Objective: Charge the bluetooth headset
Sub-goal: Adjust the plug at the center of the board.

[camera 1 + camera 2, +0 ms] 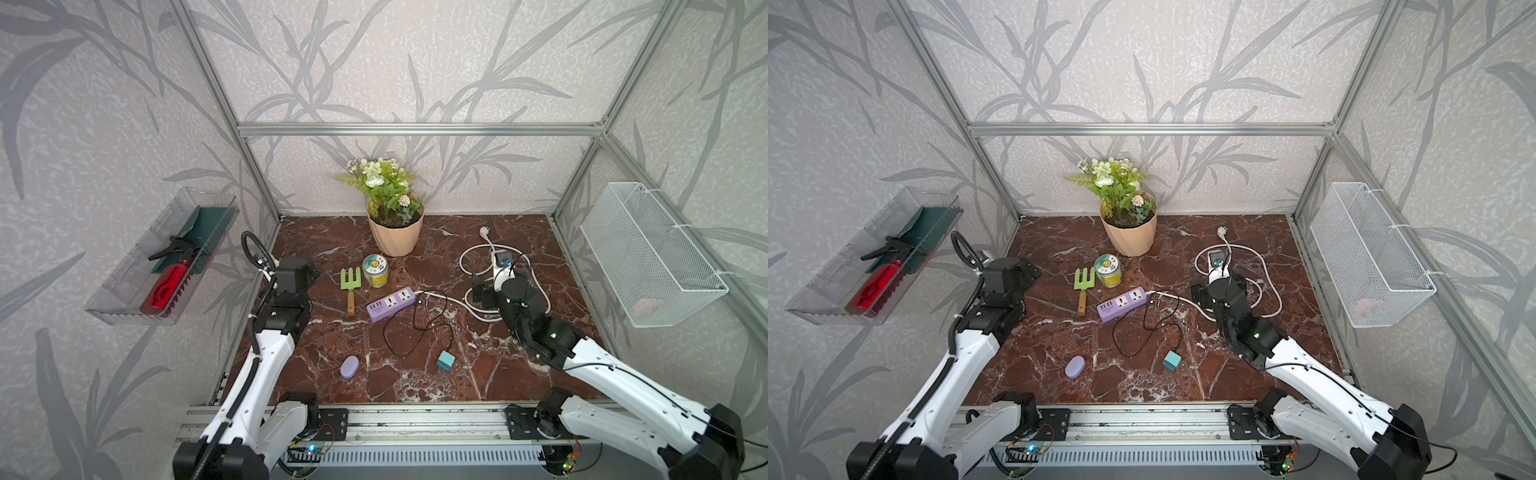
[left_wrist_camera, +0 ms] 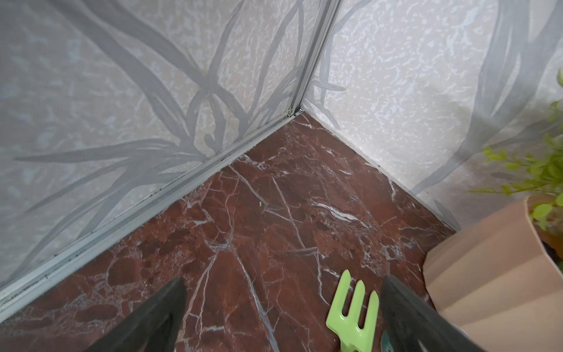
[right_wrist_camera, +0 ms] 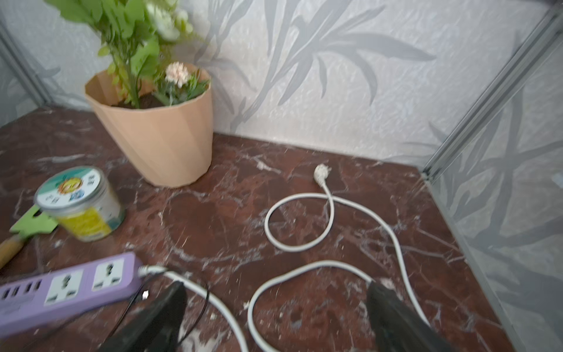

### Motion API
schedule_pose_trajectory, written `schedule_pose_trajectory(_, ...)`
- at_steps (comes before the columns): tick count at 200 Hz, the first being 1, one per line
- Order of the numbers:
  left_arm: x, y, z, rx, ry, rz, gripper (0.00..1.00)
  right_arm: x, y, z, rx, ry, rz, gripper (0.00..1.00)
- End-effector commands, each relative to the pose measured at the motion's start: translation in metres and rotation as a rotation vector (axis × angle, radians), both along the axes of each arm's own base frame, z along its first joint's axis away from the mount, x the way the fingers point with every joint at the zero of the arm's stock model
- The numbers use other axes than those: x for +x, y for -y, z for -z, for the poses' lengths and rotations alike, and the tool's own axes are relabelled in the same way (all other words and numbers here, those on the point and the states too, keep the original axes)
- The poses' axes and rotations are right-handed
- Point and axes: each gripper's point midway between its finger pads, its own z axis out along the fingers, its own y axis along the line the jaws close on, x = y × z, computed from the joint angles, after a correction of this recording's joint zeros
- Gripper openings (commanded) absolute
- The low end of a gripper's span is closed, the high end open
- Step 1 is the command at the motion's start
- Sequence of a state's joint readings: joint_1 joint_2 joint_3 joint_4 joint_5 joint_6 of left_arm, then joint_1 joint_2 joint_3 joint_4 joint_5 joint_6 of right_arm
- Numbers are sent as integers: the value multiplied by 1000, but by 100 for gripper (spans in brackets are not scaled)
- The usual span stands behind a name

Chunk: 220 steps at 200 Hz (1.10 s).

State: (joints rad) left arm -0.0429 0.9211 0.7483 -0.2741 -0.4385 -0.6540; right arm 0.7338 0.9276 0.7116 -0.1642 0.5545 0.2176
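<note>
Lavender bluetooth headset [image 1: 349, 367] lies flat near the front edge of the marble desk [image 1: 415, 386], well apart from both tools and touched by neither. The left tool [image 2: 283, 283], jaws spread wide and empty, hangs over the desk beside a green hand fork [image 2: 353, 317]. The right tool [image 3: 277, 288], likewise spread wide and empty, hangs over the white cable [image 3: 332, 213] near the purple power strip [image 1: 390, 304].
</note>
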Motion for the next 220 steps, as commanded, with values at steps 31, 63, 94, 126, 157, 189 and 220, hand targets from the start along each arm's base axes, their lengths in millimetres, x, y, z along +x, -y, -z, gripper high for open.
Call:
schedule_pose_trajectory(31, -27, 24, 10, -153, -72, 102, 99, -104, -1, 114, 68, -636, -13, 77)
schedule_pose_trajectory(63, -30, 46, 14, -180, -146, 241, 89, -140, -25, 150, 168, -815, -87, 67)
schedule_pose_trajectory(94, -35, 60, 24, -232, -179, 304, 86, -145, -48, 165, 273, -878, -128, 59)
schedule_pose_trajectory(126, -35, 63, 31, -243, -194, 316, 90, -137, -79, 174, 284, -929, -190, 57)
schedule_pose_trajectory(157, -34, 66, 32, -247, -190, 328, 90, -123, -104, 178, 278, -951, -208, 43)
schedule_pose_trajectory(189, -32, 69, 34, -255, -187, 347, 90, -110, -111, 175, 302, -921, -176, 41)
schedule_pose_trajectory(220, -30, 70, 39, -257, -197, 353, 90, -99, -107, 177, 308, -896, -97, 41)
